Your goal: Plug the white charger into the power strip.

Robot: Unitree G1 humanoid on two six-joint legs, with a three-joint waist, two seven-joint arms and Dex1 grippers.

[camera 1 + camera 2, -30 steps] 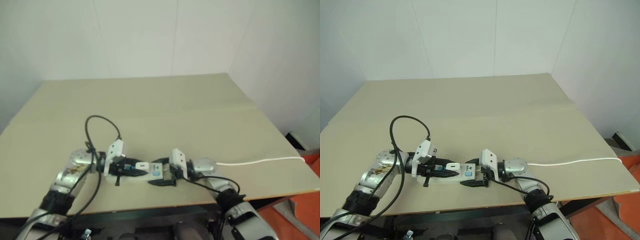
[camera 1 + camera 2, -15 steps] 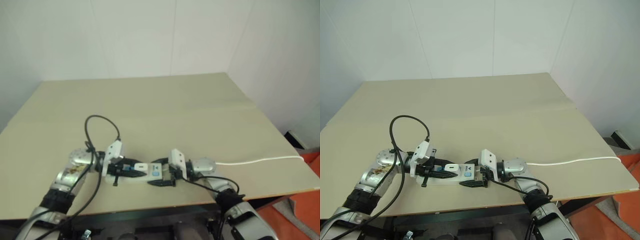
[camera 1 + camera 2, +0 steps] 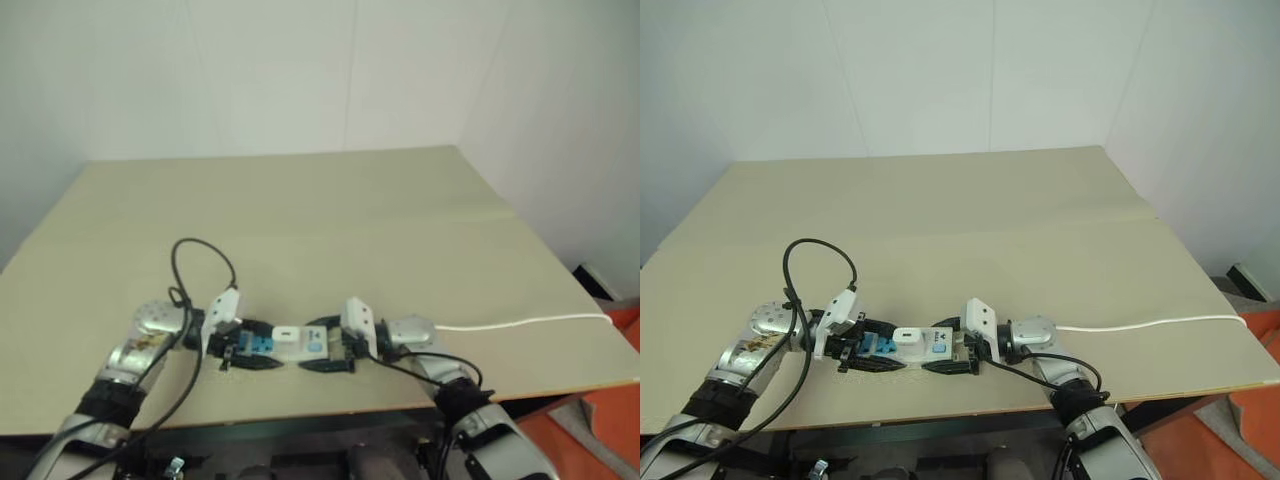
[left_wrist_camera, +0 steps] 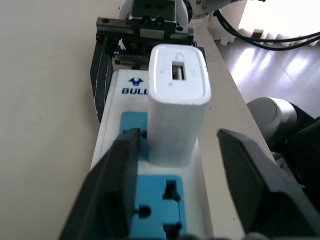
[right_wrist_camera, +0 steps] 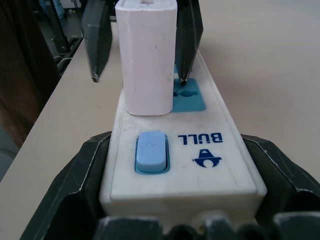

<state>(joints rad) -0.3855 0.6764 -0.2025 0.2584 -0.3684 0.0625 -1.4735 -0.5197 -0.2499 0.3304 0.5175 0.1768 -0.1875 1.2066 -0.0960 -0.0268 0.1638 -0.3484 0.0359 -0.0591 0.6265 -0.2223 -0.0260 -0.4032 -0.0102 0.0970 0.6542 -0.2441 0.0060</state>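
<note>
While plugged in, white charger stands between left claw fingers.

We see the white charger as smooth white plastic with a faint sheen on its top face. The power strip looks like slightly scuffed, off-white glossy plastic, its socket faces and switch a matt blue plastic. Black fingers of the left gripper seem matt, hard plastic. The table appears a matt, smooth beige board, perhaps laminate; its cord looks rubbery white.
</note>
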